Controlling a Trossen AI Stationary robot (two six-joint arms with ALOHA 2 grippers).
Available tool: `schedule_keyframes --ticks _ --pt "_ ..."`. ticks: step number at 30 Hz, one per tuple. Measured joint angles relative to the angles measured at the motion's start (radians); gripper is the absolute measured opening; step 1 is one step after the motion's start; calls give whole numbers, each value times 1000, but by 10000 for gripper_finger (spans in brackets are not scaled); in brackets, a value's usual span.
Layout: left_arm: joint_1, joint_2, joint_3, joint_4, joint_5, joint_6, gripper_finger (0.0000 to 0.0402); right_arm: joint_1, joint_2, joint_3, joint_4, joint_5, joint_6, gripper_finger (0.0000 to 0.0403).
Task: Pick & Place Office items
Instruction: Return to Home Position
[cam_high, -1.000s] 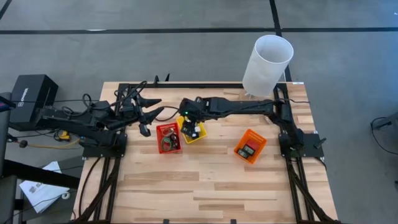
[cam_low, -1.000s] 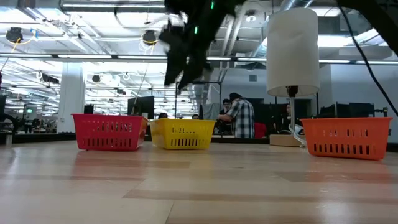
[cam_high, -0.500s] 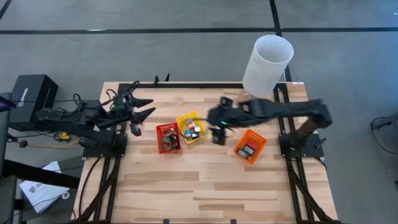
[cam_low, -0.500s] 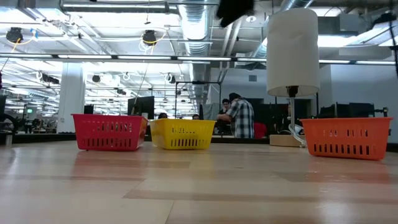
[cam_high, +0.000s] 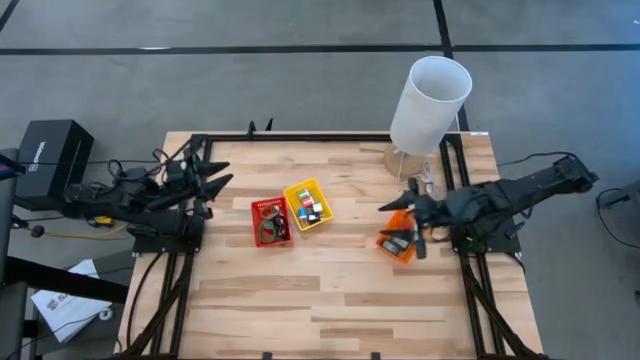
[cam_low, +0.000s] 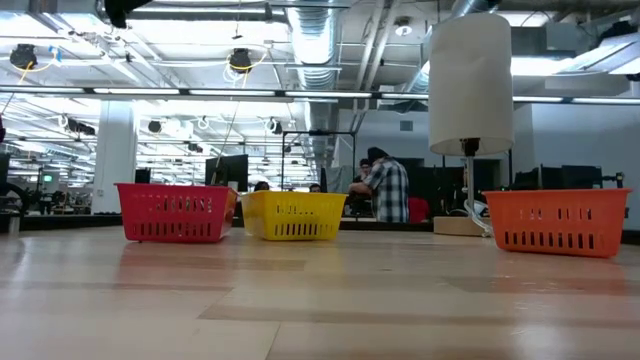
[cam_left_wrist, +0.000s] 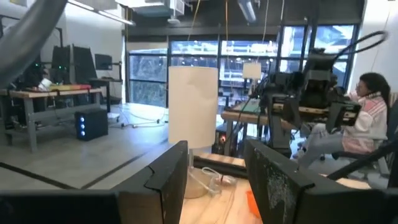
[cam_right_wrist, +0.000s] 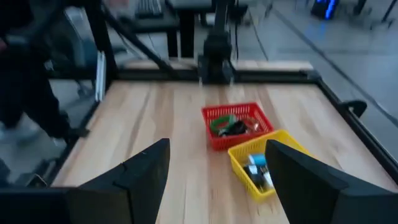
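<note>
My right fingers (cam_right_wrist: 144, 177) stand wide apart with nothing between them. From above they hang over the orange bin (cam_high: 384, 244) near the bench's (cam_high: 330, 290) right side. The arm covers much of that bin, but I can still see dark items in it.

My left fingers (cam_left_wrist: 163, 180) are spread too, and empty. They sit over the bench's left edge, well apart from all three bins and raised off the wood. Their camera looks level across at the tall white cylinder (cam_left_wrist: 193, 106) on its stand at the far right corner. A person (cam_left_wrist: 367, 118) is seated in the room behind it.

The office items (cam_high: 270, 228) are all in bins, with none loose on the boards. The red bin (cam_high: 254, 222) sits around mid-bench and holds a green ring (cam_right_wrist: 221, 122) on top of dark pieces. Just beside it on the right, set at an angle, is the yellow bin (cam_high: 290, 190). It holds small blocks (cam_high: 310, 208) in white, red and blue.

From bench height the three bins stand in a row: red, yellow close against it, and orange well off to the right.
</note>
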Motion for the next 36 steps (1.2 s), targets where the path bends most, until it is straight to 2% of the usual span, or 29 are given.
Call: schedule_keyframes --ticks 3,8,16,22,26,33,36 --pt "0 -52 -53 -5 -1 0 154 17 -126 -142 139 2 -5 256" --pt "0 -106 -123 26 0 9 154 41 -288 -328 240 -1 -4 256" --pt "0 -122 -174 51 0 10 154 54 -406 -537 408 -11 -61 256" --pt "0 -122 -203 77 0 8 154 27 -496 -670 535 -248 -141 256" --pt "0 -122 -204 84 0 -16 154 -14 -545 -748 555 -264 -160 256" --pt "0 -122 -204 81 -4 -11 154 -91 -754 -878 539 -268 -155 256" --pt "0 -122 -211 84 -13 -16 154 -109 -859 -889 458 -271 -144 256"
